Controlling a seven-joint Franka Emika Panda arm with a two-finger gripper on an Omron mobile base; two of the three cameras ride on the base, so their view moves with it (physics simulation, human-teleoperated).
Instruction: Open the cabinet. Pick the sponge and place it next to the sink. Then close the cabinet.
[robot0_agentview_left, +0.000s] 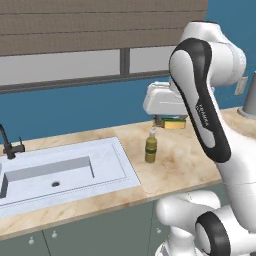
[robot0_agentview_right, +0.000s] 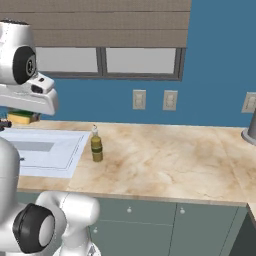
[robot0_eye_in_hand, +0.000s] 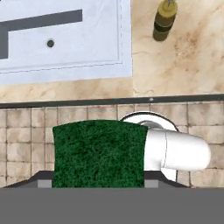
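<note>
My gripper (robot0_agentview_left: 170, 121) hangs above the floor in front of the counter and is shut on the sponge (robot0_agentview_left: 175, 123), a yellow block with a green scrub layer. From the right the sponge (robot0_agentview_right: 21, 117) shows under the white hand, in the gripper (robot0_agentview_right: 19, 118). In the hand view its green face (robot0_eye_in_hand: 98, 153) covers the gripper (robot0_eye_in_hand: 98, 183). The pale sink (robot0_agentview_left: 116, 156) lies left of and below the sponge, and shows again as the sink (robot0_agentview_right: 60, 150) and the sink (robot0_eye_in_hand: 87, 48). Grey-green cabinet doors (robot0_agentview_right: 150, 220) with pale knobs sit under the counter, and those I see are shut.
An olive soap bottle (robot0_agentview_left: 150, 147) stands on the marble counter just right of the sink, also the bottle (robot0_agentview_right: 96, 147) and the bottle (robot0_eye_in_hand: 165, 19). A dark faucet (robot0_agentview_left: 7, 142) rises at the far left. A grey vessel (robot0_agentview_right: 250, 127) stands at the counter's right end.
</note>
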